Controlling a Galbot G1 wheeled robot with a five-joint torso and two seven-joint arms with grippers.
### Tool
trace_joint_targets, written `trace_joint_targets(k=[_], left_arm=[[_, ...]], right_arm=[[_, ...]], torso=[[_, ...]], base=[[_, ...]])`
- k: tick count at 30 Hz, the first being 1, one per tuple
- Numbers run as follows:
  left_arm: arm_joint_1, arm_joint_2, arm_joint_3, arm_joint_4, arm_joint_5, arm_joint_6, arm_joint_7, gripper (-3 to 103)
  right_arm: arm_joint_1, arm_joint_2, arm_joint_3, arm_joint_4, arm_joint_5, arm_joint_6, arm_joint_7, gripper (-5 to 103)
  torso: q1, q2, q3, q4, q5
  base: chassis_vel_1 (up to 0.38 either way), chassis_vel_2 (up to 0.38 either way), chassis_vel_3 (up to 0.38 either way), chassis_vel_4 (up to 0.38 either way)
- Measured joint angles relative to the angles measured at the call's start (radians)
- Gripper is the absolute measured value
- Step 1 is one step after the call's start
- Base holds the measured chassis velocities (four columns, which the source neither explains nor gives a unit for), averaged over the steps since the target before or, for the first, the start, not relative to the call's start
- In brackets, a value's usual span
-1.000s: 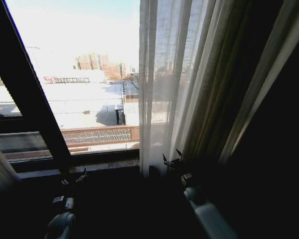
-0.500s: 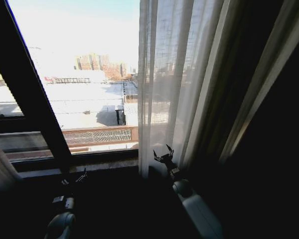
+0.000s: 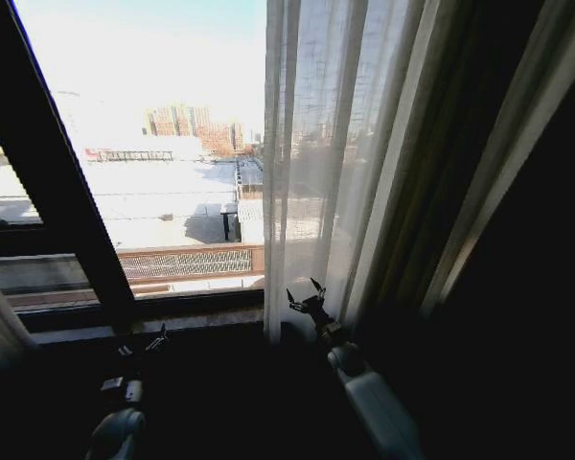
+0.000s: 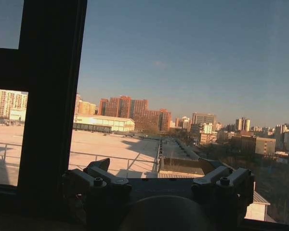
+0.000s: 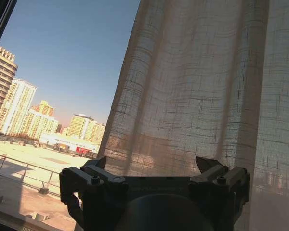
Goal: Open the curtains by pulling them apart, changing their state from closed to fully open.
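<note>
Curtains [image 3: 311, 172] hang bunched right of the bare window [image 3: 163, 144]: thin, soft, likely light, best pinched at the hem edge. Right gripper [image 3: 305, 295], jaws spread, hovers there; left gripper [image 3: 142, 343] waits low, jaws released.

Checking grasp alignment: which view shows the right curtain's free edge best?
Right wrist view: the curtain hangs just ahead of the open right gripper, edge sharp against sky. Head view shows the whole panel, with that gripper small at its foot. Left wrist view faces bare glass.
</note>
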Motion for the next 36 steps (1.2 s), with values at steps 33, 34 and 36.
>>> trace_joint_targets(k=[33,34,36], left_arm=[[0.0,0.0,0.0,0.0,0.0,0.0,0.0,100],[0.0,0.0,0.0,0.0,0.0,0.0,0.0,100],[0.0,0.0,0.0,0.0,0.0,0.0,0.0,100]], right_arm=[[-0.078,0.011,-0.02,0.072,0.033,0.053,-0.028,100],[-0.078,0.011,-0.02,0.074,0.033,0.058,-0.026,100],[-0.08,0.01,-0.02,0.079,0.035,0.061,-0.026,100]], torso=[[0.0,0.0,0.0,0.0,0.0001],[0.0,0.0,0.0,-0.0001,0.0002],[0.0,0.0,0.0,-0.0001,0.0001]], base=[[-0.058,0.028,0.06,-0.03],[0.0,0.0,0.0,0.0],[0.0,0.0,0.0,0.0]])
